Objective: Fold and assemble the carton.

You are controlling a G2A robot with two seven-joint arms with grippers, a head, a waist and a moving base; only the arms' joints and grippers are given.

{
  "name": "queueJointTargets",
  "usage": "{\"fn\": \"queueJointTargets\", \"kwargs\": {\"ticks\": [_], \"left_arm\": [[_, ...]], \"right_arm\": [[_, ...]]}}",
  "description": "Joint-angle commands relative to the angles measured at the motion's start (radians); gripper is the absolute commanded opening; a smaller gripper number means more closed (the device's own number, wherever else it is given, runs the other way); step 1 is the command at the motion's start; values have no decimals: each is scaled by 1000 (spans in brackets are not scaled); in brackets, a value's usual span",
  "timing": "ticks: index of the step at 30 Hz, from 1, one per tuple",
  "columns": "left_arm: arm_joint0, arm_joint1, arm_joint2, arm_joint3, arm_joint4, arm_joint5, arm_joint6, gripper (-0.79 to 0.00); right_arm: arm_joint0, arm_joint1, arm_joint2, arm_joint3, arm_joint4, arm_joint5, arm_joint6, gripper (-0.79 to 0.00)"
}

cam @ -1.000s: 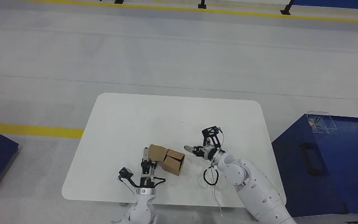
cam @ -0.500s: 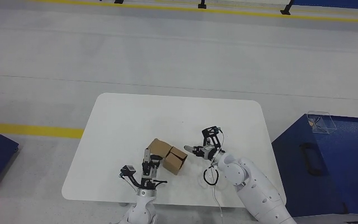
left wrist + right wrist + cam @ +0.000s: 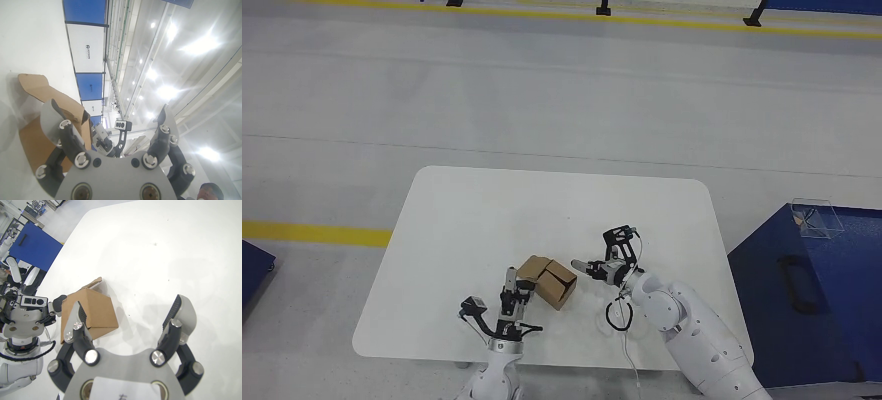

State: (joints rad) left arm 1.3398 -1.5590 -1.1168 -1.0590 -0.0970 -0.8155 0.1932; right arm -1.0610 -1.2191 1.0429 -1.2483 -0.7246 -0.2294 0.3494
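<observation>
Well, the spread left claw (image 3: 108,106) leans on the carton (image 3: 98,309), likely bracing it beside the gaping right claw (image 3: 128,300).

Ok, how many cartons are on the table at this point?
1. The brown carton lies near the robot's edge of the table, between the left gripper and the right gripper, both open. No second carton is visible anywhere.
</observation>
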Motion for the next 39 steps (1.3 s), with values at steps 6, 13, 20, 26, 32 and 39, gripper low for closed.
{"fn": "queueJointTargets", "kwargs": {"ticks": [6,13,20,26,32,39], "left_arm": [[23,0,-18,-30,25,16,22,0],[26,1,-22,-33,25,41,21,0],[16,13,-69,-118,-27,327,-64,0],[51,20,-86,-184,-25,421,-85,-62],[26,20,-95,-167,-32,476,-91,-114],[-36,12,-85,-83,-44,499,-90,-277]], "right_arm": [[0,0,0,0,0,0,0,0],[0,0,0,0,0,0,0,0],[0,0,0,0,0,0,0,0],[0,0,0,0,0,0,0,0],[0,0,0,0,0,0,0,0],[0,0,0,0,0,0,0,0]]}}
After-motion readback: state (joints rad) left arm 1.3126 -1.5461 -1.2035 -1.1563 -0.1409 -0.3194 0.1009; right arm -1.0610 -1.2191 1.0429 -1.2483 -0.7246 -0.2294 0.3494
